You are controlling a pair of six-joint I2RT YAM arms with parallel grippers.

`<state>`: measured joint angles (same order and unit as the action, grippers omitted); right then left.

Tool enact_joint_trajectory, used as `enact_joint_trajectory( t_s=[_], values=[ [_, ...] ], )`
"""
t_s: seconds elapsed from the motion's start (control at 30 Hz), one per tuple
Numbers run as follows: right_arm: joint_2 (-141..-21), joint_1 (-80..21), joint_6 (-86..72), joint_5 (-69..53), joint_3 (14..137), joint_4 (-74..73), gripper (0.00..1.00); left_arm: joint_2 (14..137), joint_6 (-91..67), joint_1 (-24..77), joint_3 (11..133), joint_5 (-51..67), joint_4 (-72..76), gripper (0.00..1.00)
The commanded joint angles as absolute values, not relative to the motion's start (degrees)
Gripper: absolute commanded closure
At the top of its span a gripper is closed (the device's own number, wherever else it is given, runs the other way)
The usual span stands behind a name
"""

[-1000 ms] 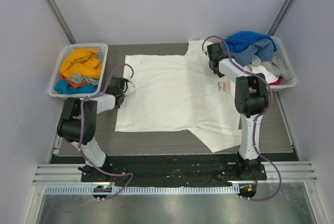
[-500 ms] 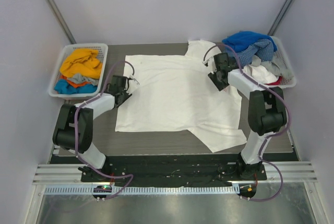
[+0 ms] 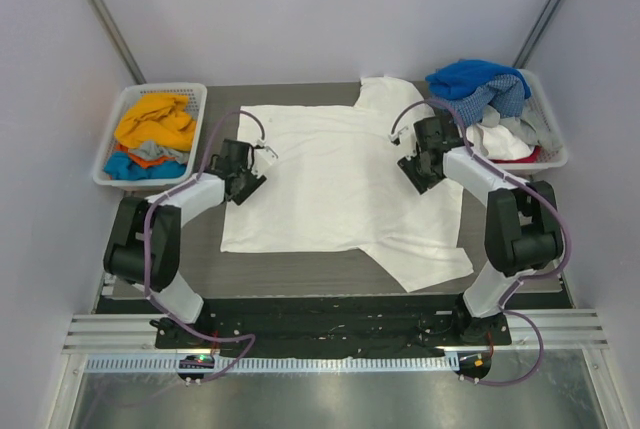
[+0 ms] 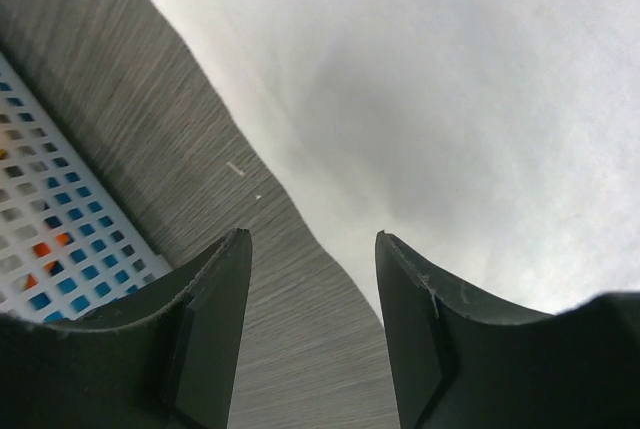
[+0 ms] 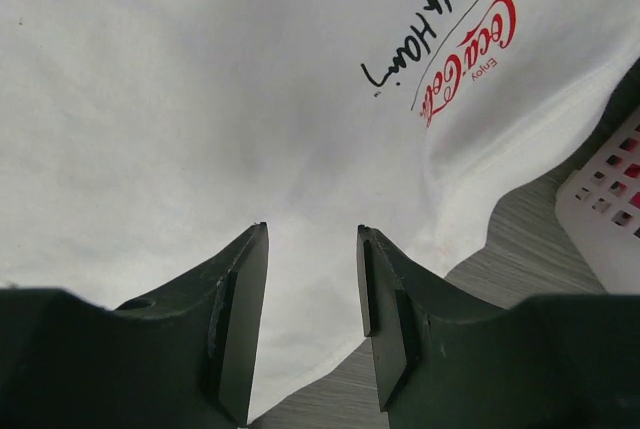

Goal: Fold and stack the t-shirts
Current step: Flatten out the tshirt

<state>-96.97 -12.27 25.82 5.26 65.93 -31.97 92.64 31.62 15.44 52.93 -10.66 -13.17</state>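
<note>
A large white t-shirt (image 3: pixel 340 184) lies spread on the grey table, not folded, with a red logo and black script near its right side (image 5: pixel 462 44). My left gripper (image 3: pixel 250 184) is open and empty, low over the shirt's left edge; in the left wrist view the cloth edge (image 4: pixel 440 99) runs between my fingers. My right gripper (image 3: pixel 412 171) is open and empty over the shirt's right part, near its edge (image 5: pixel 300 149). Other shirts, blue and blue-checked (image 3: pixel 478 82), lie heaped in the right basket; orange, grey and blue ones (image 3: pixel 152 129) lie in the left basket.
A white slatted basket (image 3: pixel 190 91) stands at the left rear and another (image 3: pixel 553 141) at the right rear. The left basket's wall shows in the left wrist view (image 4: pixel 50 239), the right one's in the right wrist view (image 5: pixel 610 199). Grey walls enclose the table.
My right gripper has moved from the shirt's collar area near the right basket down and towards me over the shirt's right part. My left gripper has shifted slightly right onto the shirt's left edge.
</note>
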Motion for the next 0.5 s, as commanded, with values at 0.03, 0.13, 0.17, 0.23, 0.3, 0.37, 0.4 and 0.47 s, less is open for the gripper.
enact_joint_trajectory(
  t_s=[0.03, 0.13, 0.17, 0.23, 0.3, 0.37, 0.4, 0.47],
  values=[
    [-98.3, -13.1, 24.3, 3.1, 66.4, -30.1, 0.52, 97.0, 30.9, 15.9, 56.3, -10.1, -11.6, 0.42],
    [-99.9, -13.4, 24.5, 3.3, 66.6, -29.1, 0.52, 99.8, 31.0, 16.0, 57.5, -10.7, -10.9, 0.41],
    [-100.5, -13.5, 24.5, 3.3, 66.7, -28.7, 0.52, 100.5, 31.2, 16.1, 58.1, -10.9, -10.7, 0.39],
    [-102.5, -13.6, 24.6, 3.7, 67.5, -28.0, 0.52, 102.6, 31.9, 16.2, 58.9, -12.5, -10.5, 0.35],
    [-104.5, -13.7, 24.6, 4.0, 68.6, -27.6, 0.52, 104.0, 32.4, 16.3, 59.9, -13.4, -10.5, 0.33],
    [-105.7, -13.7, 25.0, 4.2, 70.2, -27.4, 0.52, 105.7, 33.2, 16.3, 60.8, -14.8, -10.1, 0.30],
    [-106.3, -13.8, 25.2, 4.4, 70.7, -27.3, 0.52, 106.3, 33.6, 16.3, 61.2, -15.0, -10.2, 0.29],
    [-108.3, -13.8, 25.5, 5.0, 72.1, -27.1, 0.52, 107.8, 34.4, 16.3, 62.2, -16.4, -10.1, 0.28]
  ],
)
